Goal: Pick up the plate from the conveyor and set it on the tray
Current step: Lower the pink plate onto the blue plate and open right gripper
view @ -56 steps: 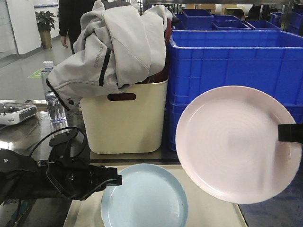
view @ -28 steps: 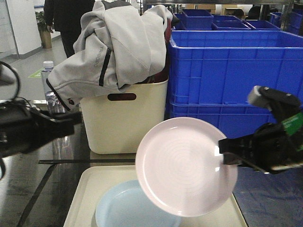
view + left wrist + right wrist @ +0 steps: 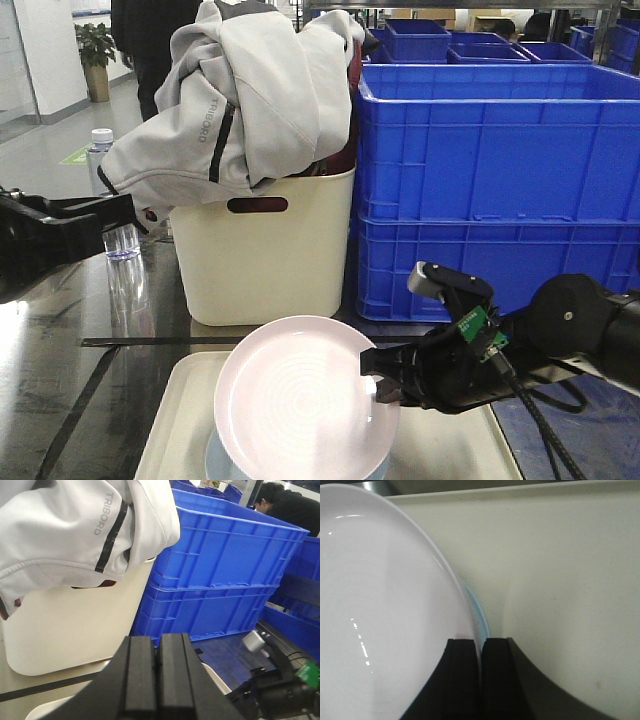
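The right end effector pinches the right-hand rim of a pale pink plate, its two black fingers pressed onto the edge from either side, as the right wrist view shows. The plate extends leftward from that grip, tilted slightly with its face toward the front camera, and hangs low over the cream-beige tray. Directly beneath it lies a light blue plate, only a thin crescent of which peeks out past the pink rim, so the held plate looks set to stack on it; whether the two already touch cannot be told. The pink plate is round, glossy and smooth, with faint concentric rings across its centre. The left end effector, its fingers closed together on nothing, is raised well apart at the left, clear of the tray. Behind stand a cream bin draped with a grey jacket and stacked blue crates.
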Controlling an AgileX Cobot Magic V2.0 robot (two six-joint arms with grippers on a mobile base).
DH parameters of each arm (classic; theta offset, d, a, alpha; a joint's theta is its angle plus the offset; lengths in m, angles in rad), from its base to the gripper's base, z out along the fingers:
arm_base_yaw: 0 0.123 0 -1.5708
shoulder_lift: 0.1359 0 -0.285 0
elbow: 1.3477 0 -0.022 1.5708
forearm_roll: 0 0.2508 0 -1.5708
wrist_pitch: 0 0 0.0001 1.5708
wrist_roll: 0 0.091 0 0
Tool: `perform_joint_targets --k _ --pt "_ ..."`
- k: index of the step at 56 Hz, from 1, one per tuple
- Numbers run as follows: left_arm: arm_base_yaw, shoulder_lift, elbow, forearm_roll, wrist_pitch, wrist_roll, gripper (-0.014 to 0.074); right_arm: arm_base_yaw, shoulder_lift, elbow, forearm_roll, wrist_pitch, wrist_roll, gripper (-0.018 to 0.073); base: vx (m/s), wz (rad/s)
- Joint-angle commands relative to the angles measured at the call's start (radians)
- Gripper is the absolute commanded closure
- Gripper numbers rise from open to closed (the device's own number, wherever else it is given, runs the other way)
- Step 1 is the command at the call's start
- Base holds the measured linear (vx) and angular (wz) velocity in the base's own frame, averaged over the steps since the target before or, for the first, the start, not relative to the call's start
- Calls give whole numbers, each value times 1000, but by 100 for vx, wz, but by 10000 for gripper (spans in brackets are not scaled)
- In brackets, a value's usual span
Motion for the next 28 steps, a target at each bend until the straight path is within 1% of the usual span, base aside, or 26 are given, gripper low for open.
perform_joint_targets --k 1,4,9,22,28 --pt "-1 -21 -30 -19 -53 -13 602 2 -26 -28 101 -46 -80 529 0 0" --pt "-1 -21 -30 -19 -53 -13 602 2 -17 -28 131 -37 -113 500 0 0" --pt "-1 -21 -30 -19 -53 -13 602 2 -8 -28 149 -31 -123 434 0 0" --pt "-1 -21 -30 -19 -52 -13 602 1 -11 -28 144 -36 -128 208 0 0" --pt "-1 -21 -30 -9 -50 -13 602 1 -25 -43 122 -38 -160 142 0 0"
